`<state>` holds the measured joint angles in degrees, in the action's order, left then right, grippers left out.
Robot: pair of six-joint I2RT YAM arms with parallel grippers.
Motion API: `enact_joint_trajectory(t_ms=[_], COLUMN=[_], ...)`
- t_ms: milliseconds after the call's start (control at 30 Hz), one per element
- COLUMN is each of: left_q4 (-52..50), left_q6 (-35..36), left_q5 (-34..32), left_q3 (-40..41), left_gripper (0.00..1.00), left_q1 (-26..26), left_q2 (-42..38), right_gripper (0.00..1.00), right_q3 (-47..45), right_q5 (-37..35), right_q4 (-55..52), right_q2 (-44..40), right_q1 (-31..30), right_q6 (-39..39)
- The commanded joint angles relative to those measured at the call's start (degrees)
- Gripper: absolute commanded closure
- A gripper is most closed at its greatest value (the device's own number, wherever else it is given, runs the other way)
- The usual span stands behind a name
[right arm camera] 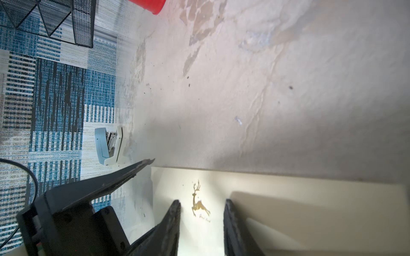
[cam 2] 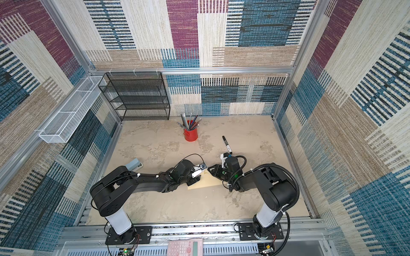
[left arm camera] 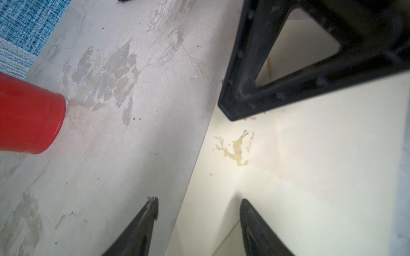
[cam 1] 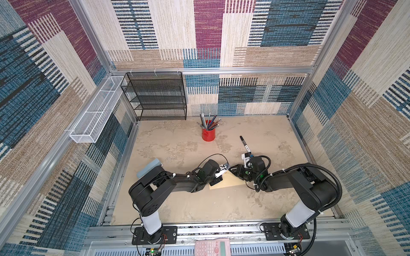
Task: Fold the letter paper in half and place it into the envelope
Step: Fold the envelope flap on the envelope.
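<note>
Left to right: stapler [cam 1: 148,168] sits by the left arm's elbow, well apart from the work. left gripper [left arm camera: 199,199] is spread wide with nothing in it. It straddles one edge of the envelope [cam 1: 228,182]: one finger over bare table [cam 1: 188,204], the other over the paper. The envelope lies flat mid-table between the two arms, gold deer print [left arm camera: 235,148] up. right gripper [right arm camera: 203,201] has its jaws partly apart and empty, one each side of the deer. In the left wrist view one tip looks pressed onto the envelope. letter paper: no blue-bordered sheet shows in any view, so I can't tell whether it's already inside or hidden under the arms. My read is they're working that corner to get the envelope open or lifted. To do it well, use the right tip as a pin, slide the left's outer finger in shallow under the edge, and close slowly. Don't drag, thin stock will buckle. The tips are near each other, so move one arm at a time. There's open table toward the bases. red pen cup [cam 1: 208,134] is well apart at the back. marker [cam 1: 245,144] lies just beside the right wrist, so lift before backing off that way.
</note>
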<state>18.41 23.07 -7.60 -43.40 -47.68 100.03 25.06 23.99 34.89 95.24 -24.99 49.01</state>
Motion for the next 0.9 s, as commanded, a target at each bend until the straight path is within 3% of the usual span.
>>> enact_joint_trajectory(t_ms=[0,133,400,600,867], left_q4=[-4.94,-6.24,-7.32,-8.29,-3.75], left_q6=[-3.4,-6.44,-5.2,-3.69,-6.89], left_q5=[-1.02,0.44,2.84,5.86,5.29], left_q3=[0.96,1.21,-1.6,-7.84,-6.74], left_gripper=[0.38,0.37,0.37,0.38,0.38], left_q1=[1.55,3.99,4.09,2.6,1.54], left_q2=[-2.1,-4.52,-11.16,-4.93,0.12], right_gripper=[0.64,0.64,0.64,0.64,0.65], right_q3=[-0.19,-0.27,-0.01,0.08,0.78], right_q5=[-1.88,-1.85,-1.84,-1.78,-1.62], right_q4=[-3.32,-3.28,-3.24,-2.73,-3.08], right_q2=[-0.06,-0.1,-0.41,-0.01,0.12], right_q1=[0.03,0.12,0.12,0.12,0.14], right_q6=[0.38,0.38,0.12,0.38,0.38])
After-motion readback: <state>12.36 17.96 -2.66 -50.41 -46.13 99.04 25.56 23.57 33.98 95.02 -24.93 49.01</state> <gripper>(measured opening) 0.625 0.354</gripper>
